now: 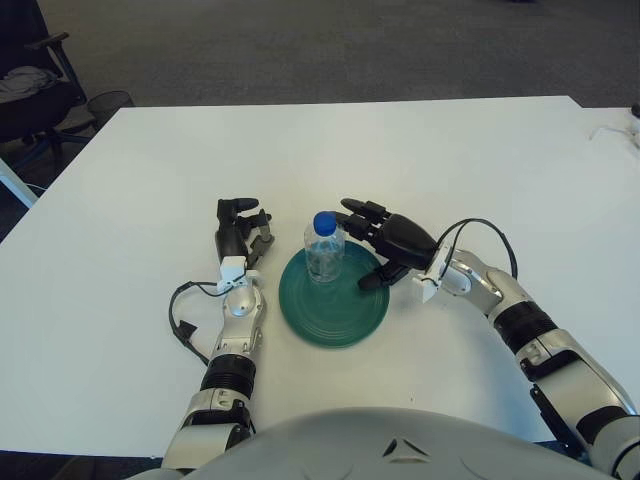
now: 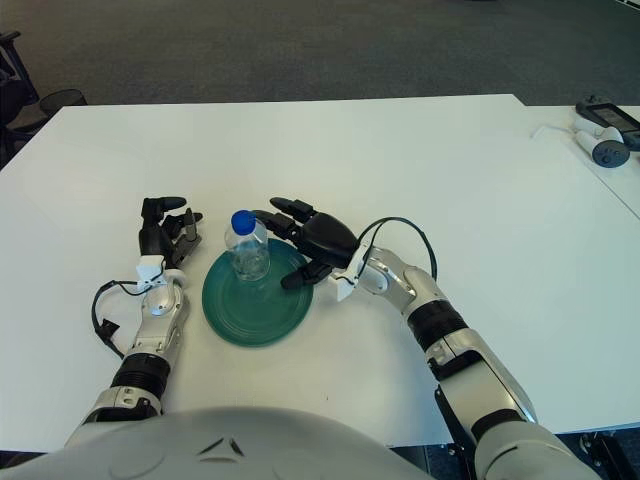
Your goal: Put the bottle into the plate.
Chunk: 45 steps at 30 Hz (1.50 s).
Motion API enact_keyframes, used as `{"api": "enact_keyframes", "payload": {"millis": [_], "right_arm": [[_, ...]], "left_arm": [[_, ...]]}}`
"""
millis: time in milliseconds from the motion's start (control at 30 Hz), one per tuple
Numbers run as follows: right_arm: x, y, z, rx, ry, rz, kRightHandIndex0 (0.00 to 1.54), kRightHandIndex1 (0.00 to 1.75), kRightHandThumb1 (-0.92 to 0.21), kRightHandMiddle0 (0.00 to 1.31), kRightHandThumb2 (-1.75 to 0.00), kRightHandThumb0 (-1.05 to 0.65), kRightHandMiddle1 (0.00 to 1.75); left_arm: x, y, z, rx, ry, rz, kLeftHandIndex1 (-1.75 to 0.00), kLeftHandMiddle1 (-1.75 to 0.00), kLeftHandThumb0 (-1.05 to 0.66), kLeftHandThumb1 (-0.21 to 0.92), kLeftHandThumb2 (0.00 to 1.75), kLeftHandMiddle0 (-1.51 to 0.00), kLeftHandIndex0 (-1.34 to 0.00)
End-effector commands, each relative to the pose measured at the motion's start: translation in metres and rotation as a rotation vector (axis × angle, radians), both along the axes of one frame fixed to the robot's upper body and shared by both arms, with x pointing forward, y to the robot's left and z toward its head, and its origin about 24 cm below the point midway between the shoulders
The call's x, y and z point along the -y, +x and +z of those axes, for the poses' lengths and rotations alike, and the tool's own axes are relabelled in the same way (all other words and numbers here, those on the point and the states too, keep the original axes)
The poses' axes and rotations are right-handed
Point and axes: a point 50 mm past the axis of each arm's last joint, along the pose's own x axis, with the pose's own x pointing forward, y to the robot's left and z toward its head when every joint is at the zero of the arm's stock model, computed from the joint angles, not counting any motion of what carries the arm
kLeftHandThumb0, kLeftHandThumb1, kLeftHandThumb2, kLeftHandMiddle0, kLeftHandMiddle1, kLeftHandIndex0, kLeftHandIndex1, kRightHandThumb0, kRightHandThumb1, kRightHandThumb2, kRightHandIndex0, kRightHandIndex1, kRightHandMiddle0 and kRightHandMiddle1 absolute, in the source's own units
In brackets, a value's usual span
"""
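Observation:
A clear plastic bottle [image 1: 324,249] with a blue cap stands upright at the back of a dark green plate [image 1: 335,303] on the white table. My right hand [image 1: 385,240] is just right of the bottle, fingers spread, not touching it and holding nothing. My left hand [image 1: 240,230] rests on the table left of the plate, fingers relaxed and empty. In the right eye view the bottle [image 2: 246,246] stands on the plate [image 2: 257,305] with the right hand [image 2: 305,240] beside it.
A black chair [image 1: 30,85] stands off the table's far left corner. A white controller and cable [image 2: 600,135] lie on a side table at the far right. The white table [image 1: 450,170] has bare room behind and to both sides.

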Motion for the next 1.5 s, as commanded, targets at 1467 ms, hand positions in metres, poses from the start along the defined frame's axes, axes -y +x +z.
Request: {"api": "enact_keyframes", "payload": {"millis": [1467], "right_arm": [[0.102,0.030,0.034,-0.192,0.514,-0.431,0.00,0.00,-0.92,0.00,-0.33,-1.05,0.00]], "left_arm": [[-0.005,-0.026,-0.034,-0.188,0.017,-0.021,-1.75,-1.18,-0.37,0.78,0.73,-0.61,-0.28]]}}
